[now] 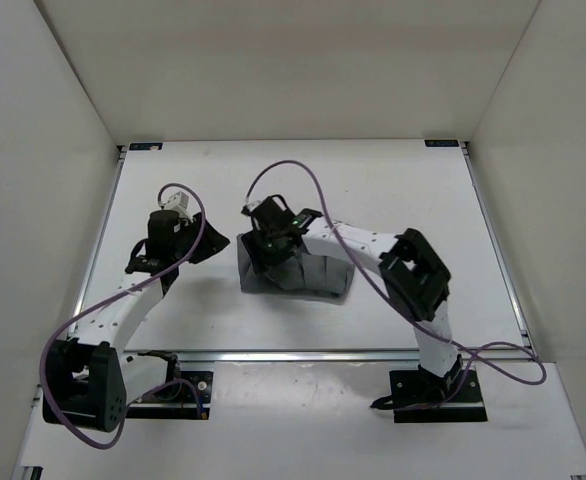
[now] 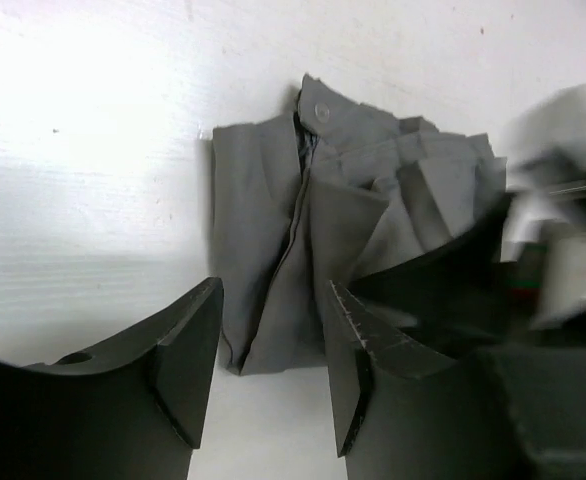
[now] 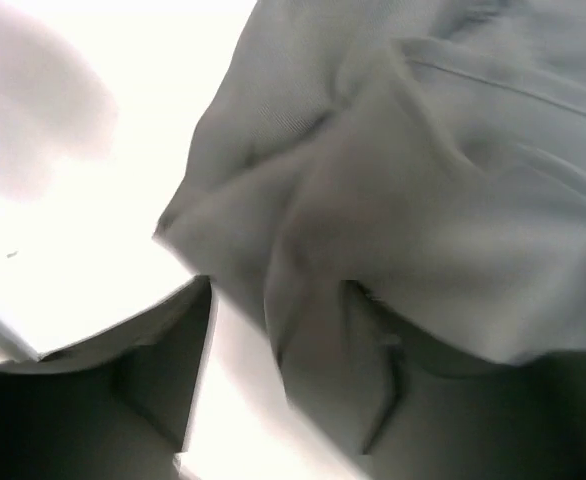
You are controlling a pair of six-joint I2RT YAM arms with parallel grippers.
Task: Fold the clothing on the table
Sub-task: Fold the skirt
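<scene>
**A:** What is nearest to us?

**B:** The left arm base (image 1: pixel 83 385) at 7 o'clock and the right arm base (image 1: pixel 435 385) at 5 o'clock, on the near edge. Ahead of them, the left gripper (image 2: pixel 268 375) has its jaws apart and nothing between its fingers (image 2: pixel 188 345). The near edge of the grey garment (image 1: pixel 308 272) lies just ahead of them.

**A:** And the other pincer?

**B:** The right gripper (image 1: pixel 271 248) is over the 10 o'clock corner of the garment. Its wrist view is blurred, but both fingers show in front of the cloth. It is partly open, but I cannot tell if fabric is between its fingers.

**A:** Where exactly is the garment?

**B:** It is about in the middle of the table (image 1: pixel 393 190), at 3 o'clock from the left gripper. It is a compact, creased bundle of several layers. In the left wrist view a button (image 2: pixel 321 112) shows at its 12 o'clock edge.

**A:** How will it handle?

**B:** I judge it light and very soft. It will probably sag when lifted and slide on the smooth top. If only the upper layer is pinched, the layers may come apart. I think it is better to take hold at a corner or a sewn edge. The thicker part near the button seems firmer and may give a safer grip.

**A:** And beyond it?

**B:** The white tabletop goes on to the far rail (image 1: pixel 293 142), and then come the white walls (image 1: pixel 293 70).
</scene>
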